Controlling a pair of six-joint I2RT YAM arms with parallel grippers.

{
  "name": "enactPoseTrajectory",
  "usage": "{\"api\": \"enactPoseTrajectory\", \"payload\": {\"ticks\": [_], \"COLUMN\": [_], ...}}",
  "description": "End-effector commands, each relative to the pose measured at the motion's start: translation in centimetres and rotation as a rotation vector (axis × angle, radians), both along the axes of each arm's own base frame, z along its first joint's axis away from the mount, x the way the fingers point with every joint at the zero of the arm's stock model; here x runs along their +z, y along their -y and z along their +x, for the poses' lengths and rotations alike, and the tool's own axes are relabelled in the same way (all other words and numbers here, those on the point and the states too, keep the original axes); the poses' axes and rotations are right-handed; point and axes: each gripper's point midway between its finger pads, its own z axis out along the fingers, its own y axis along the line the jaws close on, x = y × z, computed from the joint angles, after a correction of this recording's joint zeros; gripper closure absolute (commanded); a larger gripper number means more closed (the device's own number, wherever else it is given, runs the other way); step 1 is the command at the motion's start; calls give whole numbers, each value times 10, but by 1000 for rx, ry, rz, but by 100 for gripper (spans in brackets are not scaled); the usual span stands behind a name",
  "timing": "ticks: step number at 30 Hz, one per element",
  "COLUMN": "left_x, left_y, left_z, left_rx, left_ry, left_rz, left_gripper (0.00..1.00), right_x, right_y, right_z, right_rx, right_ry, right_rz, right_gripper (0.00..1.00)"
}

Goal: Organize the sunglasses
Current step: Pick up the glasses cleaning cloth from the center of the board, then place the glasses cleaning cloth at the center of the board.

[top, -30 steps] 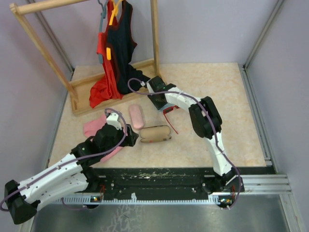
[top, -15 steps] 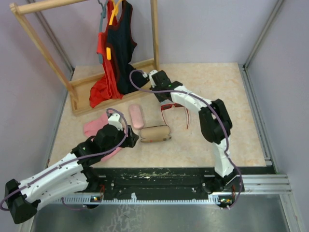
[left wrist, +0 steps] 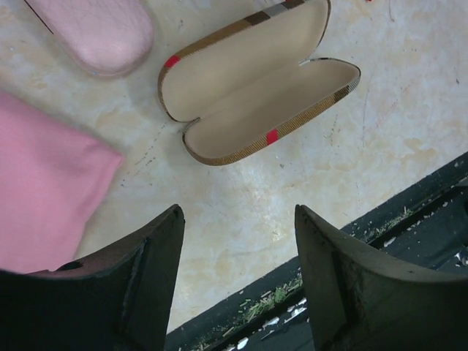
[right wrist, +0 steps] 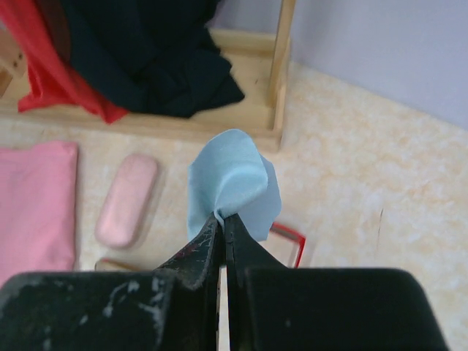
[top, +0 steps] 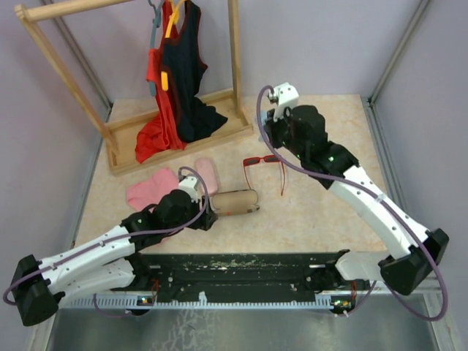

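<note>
The red sunglasses (top: 262, 160) lie unfolded on the beige table (top: 329, 197), just right of centre in the overhead view. Their front bar is toward the top of the frame and both temples trail toward the bottom. Nothing is touching them.

My right gripper (right wrist: 225, 219) is up in the air above them, a little higher in the overhead frame. Its jaws are pressed together on a light blue cloth (right wrist: 234, 179), pinched at one fold, and the rest of the cloth bunches out past the fingertips. In the right wrist view one red corner of the sunglasses peeks out from behind the cloth's lower right edge.

My left gripper (left wrist: 238, 219) sits to the lower left of the sunglasses in the overhead view. Its jaws are spread apart and hold nothing. A brown striped case (left wrist: 256, 80) lies between it and the sunglasses, open like a clamshell with its cream lining showing. The case is near the fingertips but not touching them.

A closed pink case (top: 208, 174) lies just above and left of the brown one. A folded pink cloth (top: 152, 189) lies left of that. In the upper left of the overhead frame a wooden rack (top: 235, 51) carries red and dark garments (top: 175, 80), and they drape down onto its base.
</note>
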Motion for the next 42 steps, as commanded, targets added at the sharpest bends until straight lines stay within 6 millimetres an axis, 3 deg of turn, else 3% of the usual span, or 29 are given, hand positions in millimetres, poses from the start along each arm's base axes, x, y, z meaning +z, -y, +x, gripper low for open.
{"api": "enactPoseTrajectory", "payload": {"ticks": [1, 5, 9, 15, 19, 27, 34, 42], "left_x": [-9, -26, -39, -50, -52, -58, -60, -61], "left_y": [8, 11, 13, 16, 20, 37, 48, 63], "left_z": [-10, -18, -20, -7, 8, 30, 41, 54], "left_rx": [-34, -54, -71, -55, -34, -41, -63, -88], "left_ry": [-27, -63, -76, -53, -23, 7, 31, 58], "left_rz": [-27, -11, 8, 64, 108, 179, 208, 230], "left_gripper": [34, 37, 40, 41, 41, 44, 45, 46], "right_x": [-70, -118, -161, -208, -229, -251, -269, -275], "right_y": [2, 2, 0, -10, -21, -47, -49, -40], "right_z": [-60, -116, -157, -189, -189, -170, -150, -130], "right_rx": [64, 109, 167, 245, 247, 249, 176, 101], "right_ry": [-239, -363, -492, -620, -659, -657, -659, -612], "right_rz": [-66, -104, -27, 73, 133, 165, 101, 51], "right_gripper": [100, 100, 100, 100, 100, 100, 100, 100]}}
